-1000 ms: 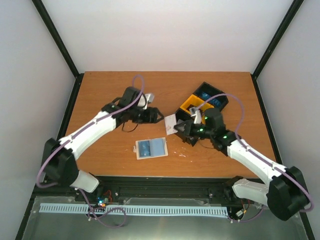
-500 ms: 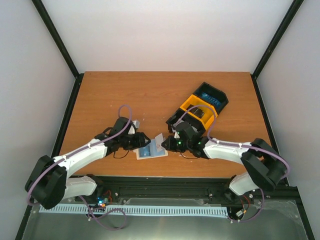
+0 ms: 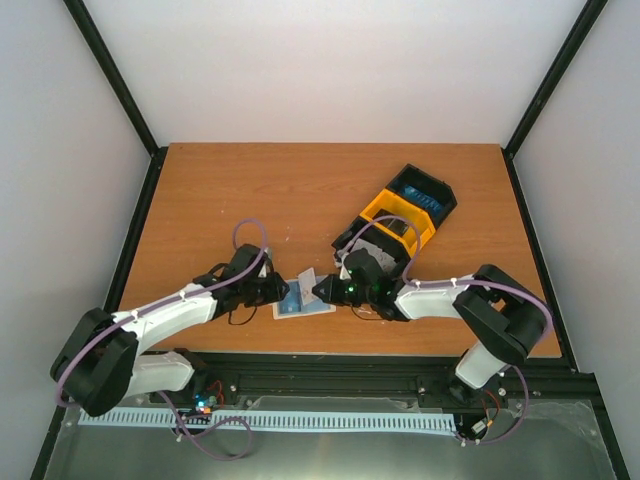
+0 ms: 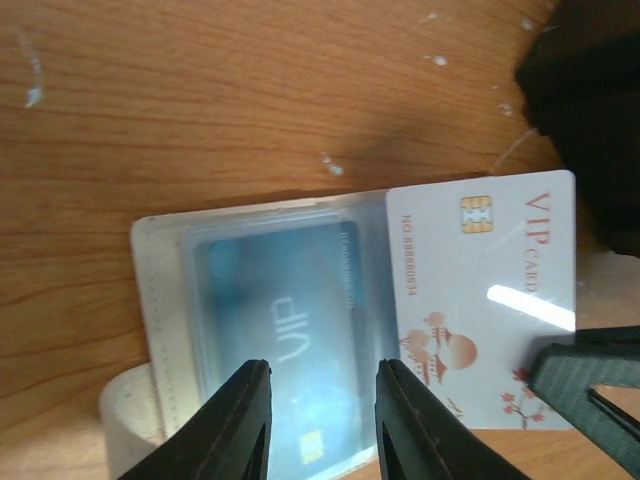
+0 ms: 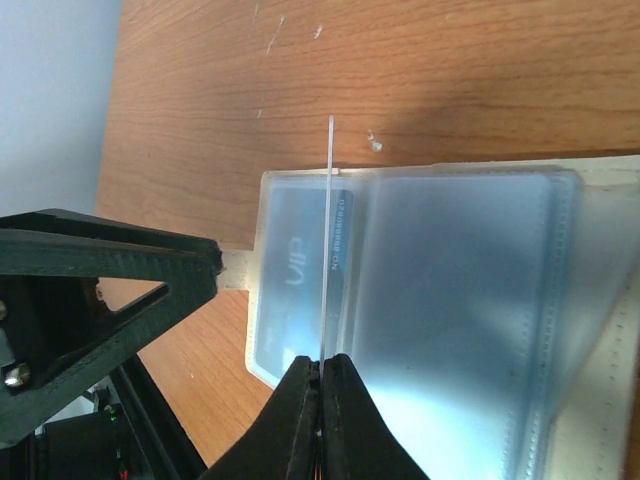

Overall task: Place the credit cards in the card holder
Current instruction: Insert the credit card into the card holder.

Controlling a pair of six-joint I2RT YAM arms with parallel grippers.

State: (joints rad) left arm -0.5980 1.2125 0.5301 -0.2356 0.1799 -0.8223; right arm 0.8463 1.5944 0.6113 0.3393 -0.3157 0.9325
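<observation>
The card holder lies open near the table's front edge, clear sleeves up. A blue card sits inside its left sleeve. My right gripper is shut on a grey-white VIP card, held tilted with its far edge at the holder's middle fold. In the right wrist view this card shows edge-on between the shut fingers, over the holder. My left gripper is open, its fingers straddling the blue card's sleeve. Whether they touch the holder I cannot tell. The white card overlaps the holder's right side.
A black-and-yellow three-compartment tray stands at the back right of the right arm, with blue items in its far compartment. The table's front edge and a black rail lie just below the holder.
The right gripper has carried the white card left and down onto the holder. The left gripper has shifted slightly left over the holder's left sleeve.
</observation>
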